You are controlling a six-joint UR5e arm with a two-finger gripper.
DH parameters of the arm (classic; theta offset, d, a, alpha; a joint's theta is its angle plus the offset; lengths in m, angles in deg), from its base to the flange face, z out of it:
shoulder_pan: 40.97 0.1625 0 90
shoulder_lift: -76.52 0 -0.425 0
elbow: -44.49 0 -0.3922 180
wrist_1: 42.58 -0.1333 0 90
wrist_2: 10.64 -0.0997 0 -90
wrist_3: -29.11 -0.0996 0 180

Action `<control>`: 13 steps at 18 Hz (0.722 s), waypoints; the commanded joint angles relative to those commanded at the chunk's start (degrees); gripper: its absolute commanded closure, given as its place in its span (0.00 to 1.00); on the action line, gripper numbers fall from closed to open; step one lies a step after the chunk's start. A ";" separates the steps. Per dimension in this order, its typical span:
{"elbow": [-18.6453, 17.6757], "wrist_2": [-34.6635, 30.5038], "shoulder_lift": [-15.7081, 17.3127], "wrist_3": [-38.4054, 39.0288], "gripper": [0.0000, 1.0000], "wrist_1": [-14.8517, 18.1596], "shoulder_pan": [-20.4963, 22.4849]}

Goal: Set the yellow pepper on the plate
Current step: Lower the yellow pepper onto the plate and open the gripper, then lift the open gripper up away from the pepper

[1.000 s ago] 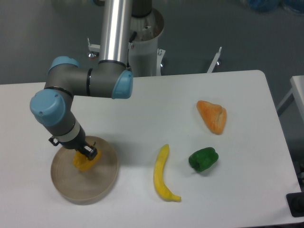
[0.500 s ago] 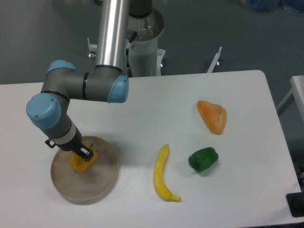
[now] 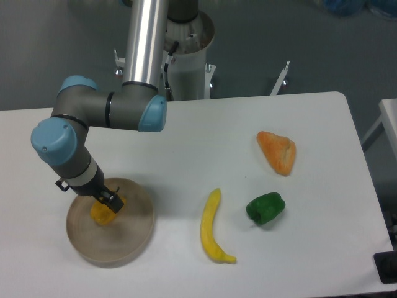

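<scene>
The yellow pepper (image 3: 103, 213) is small, lumpy and yellow-orange. It sits over the left middle of the round beige plate (image 3: 127, 239) at the table's front left. My gripper (image 3: 107, 202) points down onto the pepper from above and appears shut on it. The arm's wrist hides the pepper's top and most of the fingers. I cannot tell whether the pepper rests on the plate or hangs just above it.
A long yellow banana (image 3: 213, 227) lies right of the plate. A green pepper (image 3: 265, 208) sits right of the banana. An orange wedge-shaped item (image 3: 278, 151) lies further back on the right. The arm's base column (image 3: 186, 49) stands at the table's back edge.
The gripper and the pepper have moved a little to the left over the plate. The other items have not moved.
</scene>
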 joint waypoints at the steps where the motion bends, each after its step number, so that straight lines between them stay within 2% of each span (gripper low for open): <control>1: 0.00 0.09 0.44 -0.17 0.00 0.00 0.26; 4: 0.09 0.17 1.67 -0.96 0.00 -0.09 3.16; 13: -1.14 0.09 5.98 -19.67 0.00 0.62 16.69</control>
